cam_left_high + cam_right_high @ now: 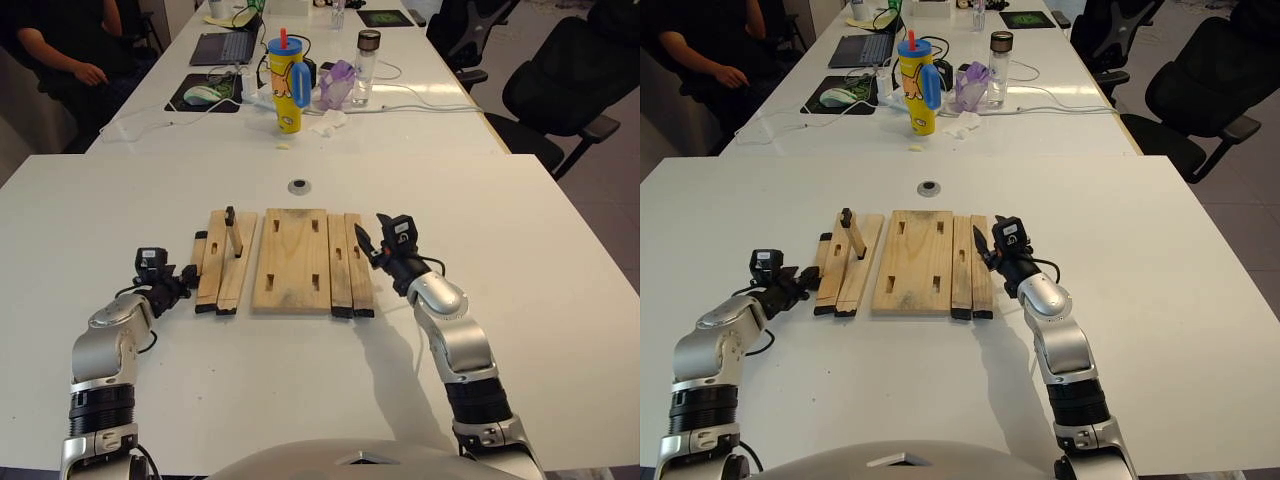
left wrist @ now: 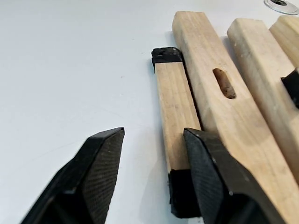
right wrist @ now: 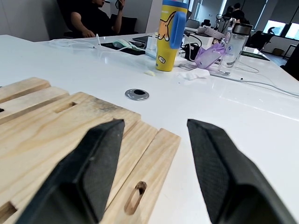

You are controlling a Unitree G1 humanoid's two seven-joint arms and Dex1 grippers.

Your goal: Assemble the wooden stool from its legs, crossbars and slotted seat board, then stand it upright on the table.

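Note:
The slotted seat board (image 1: 290,260) lies flat in the middle of the white table (image 1: 540,260). Left of it lie two long legs (image 1: 225,262) and a short black-capped crossbar (image 1: 200,262); another short piece (image 1: 234,236) stands upright on one of those legs. Two more legs (image 1: 350,264) lie against the board's right edge. My left gripper (image 1: 187,277) is open at the near end of the short crossbar (image 2: 175,102), one finger (image 2: 215,172) over it and the other on its outer side. My right gripper (image 1: 370,233) hovers open just above the right legs (image 3: 140,186).
A metal cable grommet (image 1: 298,186) sits in the table just beyond the parts. On the far table stand a yellow tumbler (image 1: 286,85), a water bottle (image 1: 366,55), a laptop (image 1: 224,47) and cables. Office chairs (image 1: 570,85) stand at the right.

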